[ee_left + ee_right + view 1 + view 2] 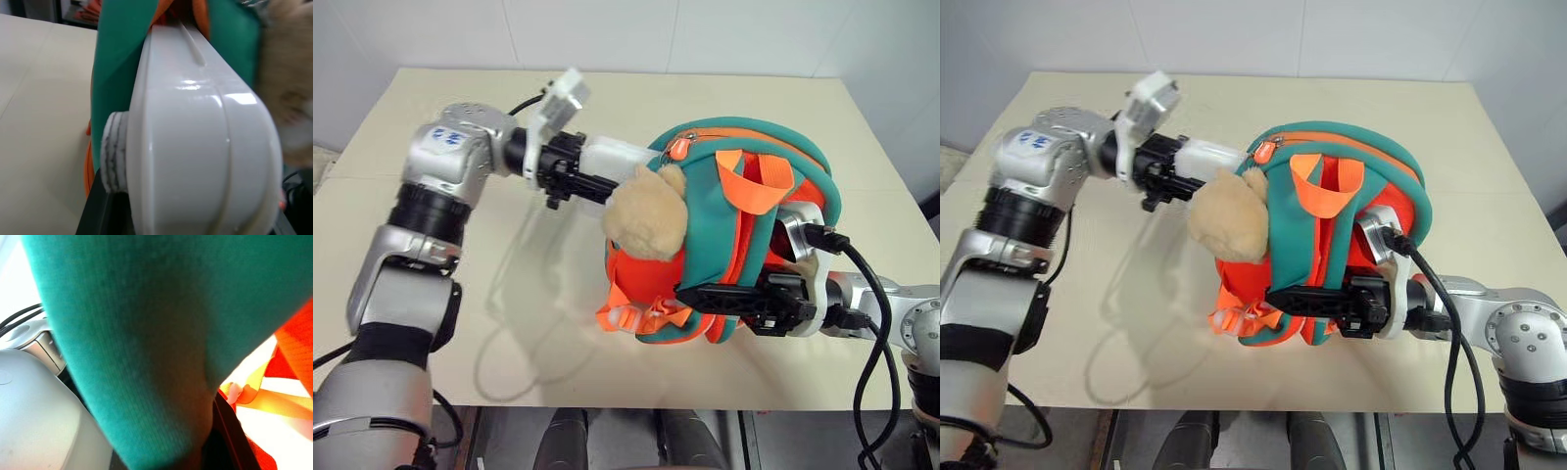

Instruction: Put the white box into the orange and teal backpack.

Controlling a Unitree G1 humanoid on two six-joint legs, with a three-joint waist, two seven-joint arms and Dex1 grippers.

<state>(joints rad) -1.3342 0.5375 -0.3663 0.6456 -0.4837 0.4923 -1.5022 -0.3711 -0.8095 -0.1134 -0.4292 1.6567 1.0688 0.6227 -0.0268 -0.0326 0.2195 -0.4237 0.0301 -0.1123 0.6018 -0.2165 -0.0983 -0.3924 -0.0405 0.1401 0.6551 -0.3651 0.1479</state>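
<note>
Already the flat white box of glossy plastic with rounded corners (612,157) lies partly inside the small rounded backpack of orange fabric with teal trim (705,201), its far end pushed through the zipped mouth at about ten o'clock on the bag, while its near end is clamped in the left gripper (576,182). That claw's black fingers are closed on the box end, and the left wrist view looks straight down the case into the teal opening. The bag itself sits near the centre of the pale beige table (450,323), held off the surface and tipped so that its mouth faces the incoming box. The right gripper (705,297), at roughly five o'clock on the bag, is shut on the bag's teal and orange fabric near the straps, apparently to brace it so a push from the left does not slide it away. A tan plush toy (646,215) hangs at nine o'clock on the bag, just below the box and touching the left fingers; it could snag the entry. The step in hand looks like insertion, about halfway done.
</note>
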